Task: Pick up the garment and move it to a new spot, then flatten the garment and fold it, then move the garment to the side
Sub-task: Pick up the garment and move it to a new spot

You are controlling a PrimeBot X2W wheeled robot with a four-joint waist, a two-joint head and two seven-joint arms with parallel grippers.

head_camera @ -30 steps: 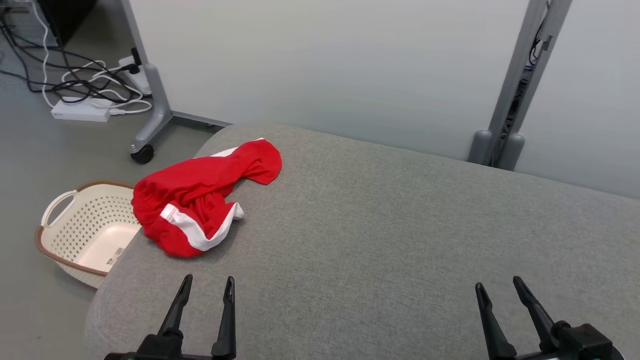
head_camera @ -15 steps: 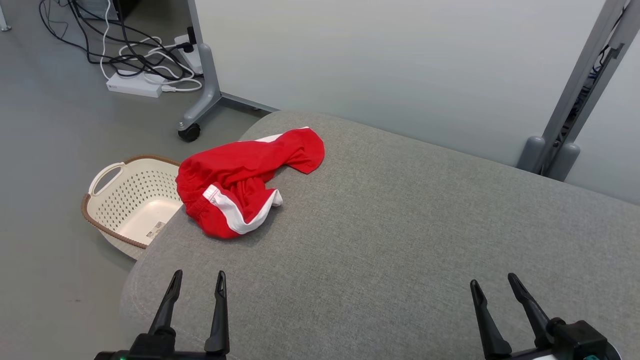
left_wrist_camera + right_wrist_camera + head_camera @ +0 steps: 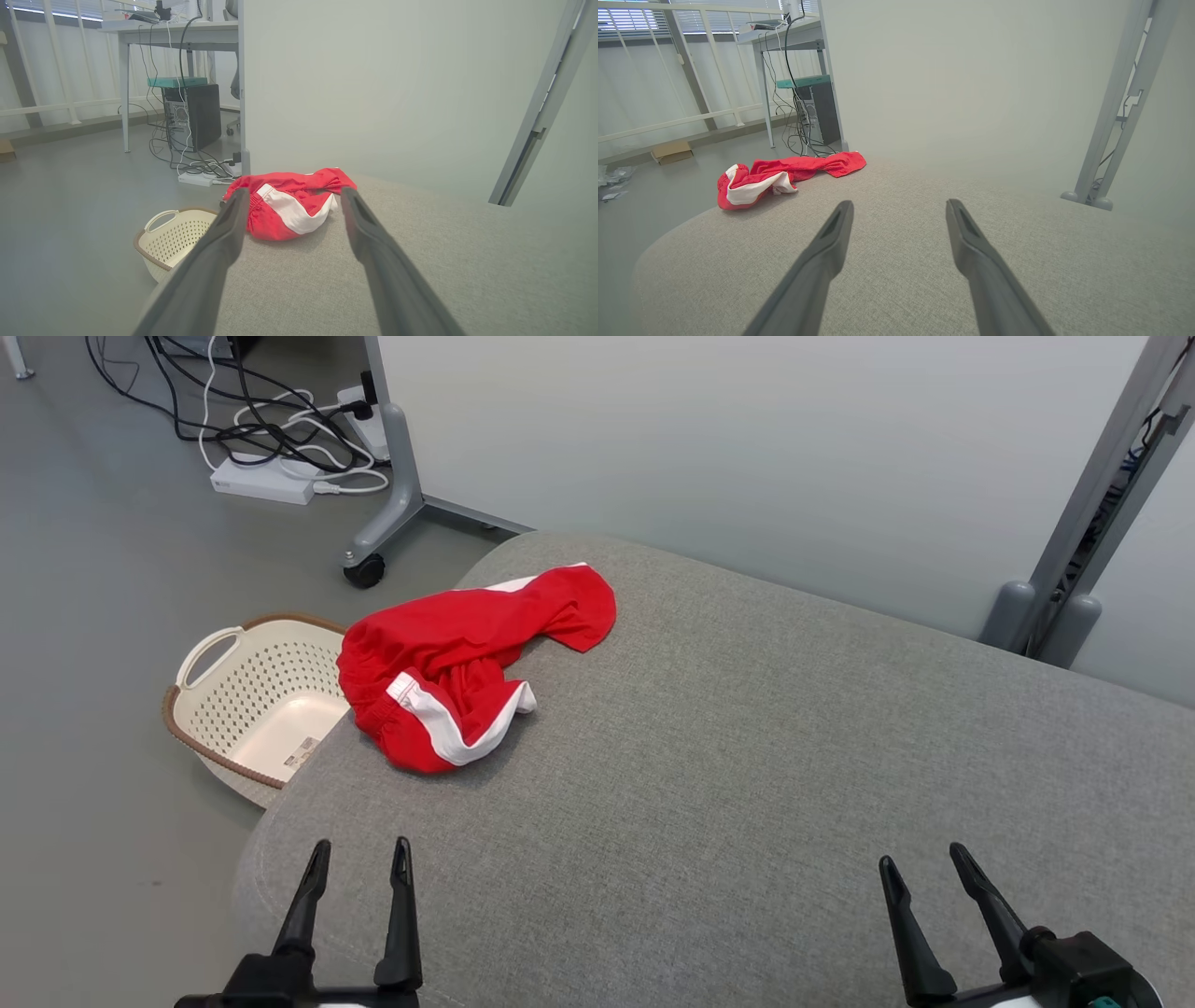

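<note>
The red garment (image 3: 467,663) with white trim, crumpled and seemingly a pair of shorts, lies at the far left corner of the grey fabric-covered table (image 3: 747,756), right at its edge. A cream perforated basket (image 3: 271,681) stands on the floor just beside that corner. The left gripper (image 3: 361,845) and right gripper (image 3: 921,855) hover at the table's near edge, well apart from the garment, fingers spread, holding nothing.

no writing can be read. a sticker (image 3: 301,752) on the basket (image 3: 252,663) floor has print too small to make out; a tiny mark on the garment (image 3: 448,644) band is likewise illegible.
</note>
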